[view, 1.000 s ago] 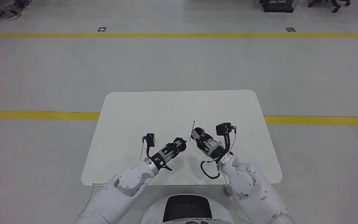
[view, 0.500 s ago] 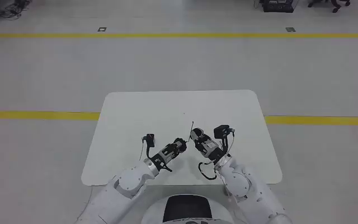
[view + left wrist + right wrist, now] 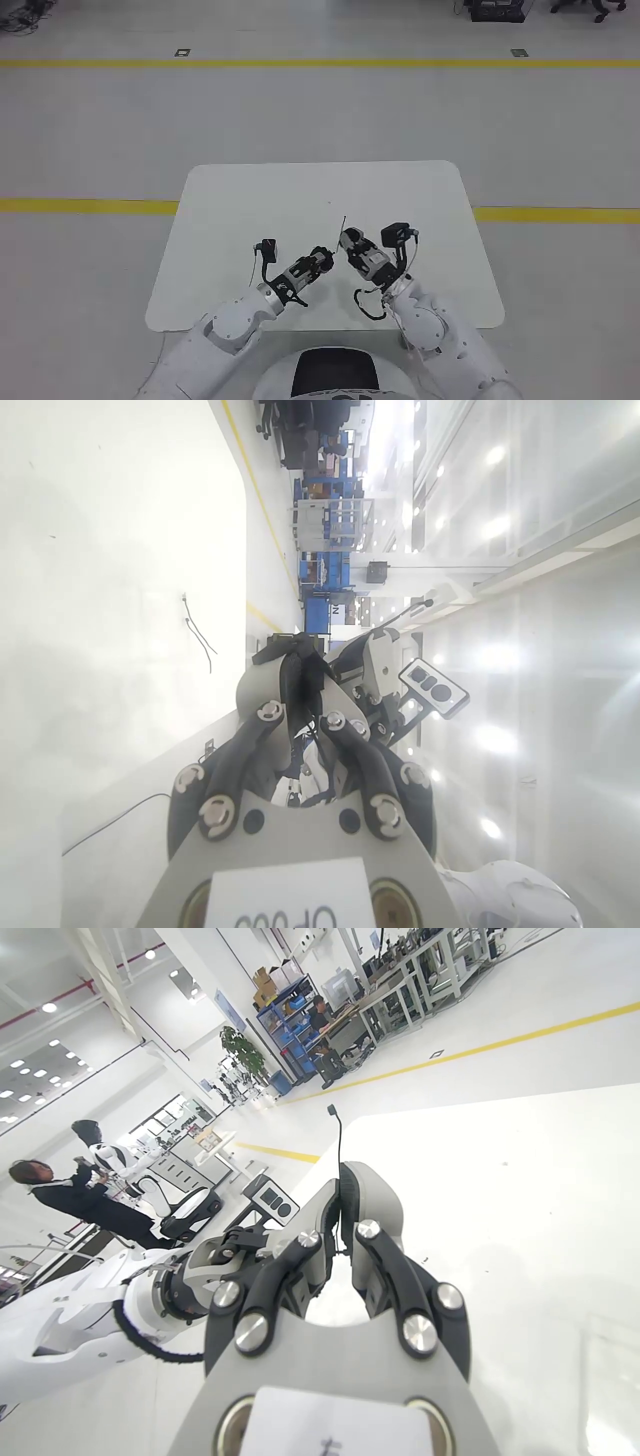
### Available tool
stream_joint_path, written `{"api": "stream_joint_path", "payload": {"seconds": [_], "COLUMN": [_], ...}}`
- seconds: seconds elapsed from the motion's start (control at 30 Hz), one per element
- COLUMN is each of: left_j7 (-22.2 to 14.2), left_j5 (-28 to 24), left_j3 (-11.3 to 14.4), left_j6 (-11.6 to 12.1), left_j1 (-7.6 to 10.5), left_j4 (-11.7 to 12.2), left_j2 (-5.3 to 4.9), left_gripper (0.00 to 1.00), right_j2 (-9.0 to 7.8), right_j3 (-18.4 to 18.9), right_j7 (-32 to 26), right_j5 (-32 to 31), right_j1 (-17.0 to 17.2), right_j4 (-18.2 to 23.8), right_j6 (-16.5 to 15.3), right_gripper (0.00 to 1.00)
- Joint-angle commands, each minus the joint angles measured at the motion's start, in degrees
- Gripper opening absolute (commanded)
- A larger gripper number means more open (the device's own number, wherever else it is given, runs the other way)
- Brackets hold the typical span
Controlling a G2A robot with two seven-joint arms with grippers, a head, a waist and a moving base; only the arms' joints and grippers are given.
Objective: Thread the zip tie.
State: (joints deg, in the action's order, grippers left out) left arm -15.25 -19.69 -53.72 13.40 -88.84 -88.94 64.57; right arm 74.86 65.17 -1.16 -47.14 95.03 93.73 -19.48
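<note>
I have the white, round-cornered rectangular table (image 3: 420,190) under both arms, which meet near its front middle. My right hand (image 3: 340,1193) is raised above the tabletop, with its grey fingers pinched narrow on the thin black plastic zip tie (image 3: 340,1143). The strap runs up between the ribbed pads and stands clear beyond the fingertips. Its small square head is at the free end, pointing away from the hand toward the far side of the table. A short length of the strap also shows below the pads, inside the hand.

My left hand (image 3: 320,257) sits just beside the right one, tip toward tip, with a small gap between them. It is closed, and dark cable and the right arm crowd the space in front of it.

Two loose thin black ties (image 3: 200,640) lie flat on the table, side by side. They are out ahead of the left hand and well apart from it.
</note>
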Motion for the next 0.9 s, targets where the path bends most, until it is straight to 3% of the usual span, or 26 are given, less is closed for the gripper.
{"api": "stream_joint_path", "payload": {"seconds": [0.0,0.33,0.57,0.87], "left_j7": [0.00,0.00,0.00,0.00], "left_j5": [0.00,0.00,0.00,0.00], "left_j3": [0.00,0.00,0.00,0.00], "left_j6": [0.00,0.00,0.00,0.00], "left_j1": [0.00,0.00,0.00,0.00], "left_j4": [0.00,0.00,0.00,0.00], "left_j2": [0.00,0.00,0.00,0.00], "left_gripper": [0.00,0.00,0.00,0.00], "right_j2": [-0.08,-1.33,-2.98,-2.98], "right_j3": [-0.32,-2.67,-6.44,-6.44], "right_j7": [0.34,4.34,8.05,8.05], "right_j5": [-0.26,0.15,2.12,2.12], "right_j1": [-0.17,-1.34,-3.42,-3.42], "right_j4": [0.01,-1.19,-2.56,-2.56], "right_j6": [0.00,0.00,0.00,0.00], "right_gripper": [0.00,0.00,0.00,0.00]}}
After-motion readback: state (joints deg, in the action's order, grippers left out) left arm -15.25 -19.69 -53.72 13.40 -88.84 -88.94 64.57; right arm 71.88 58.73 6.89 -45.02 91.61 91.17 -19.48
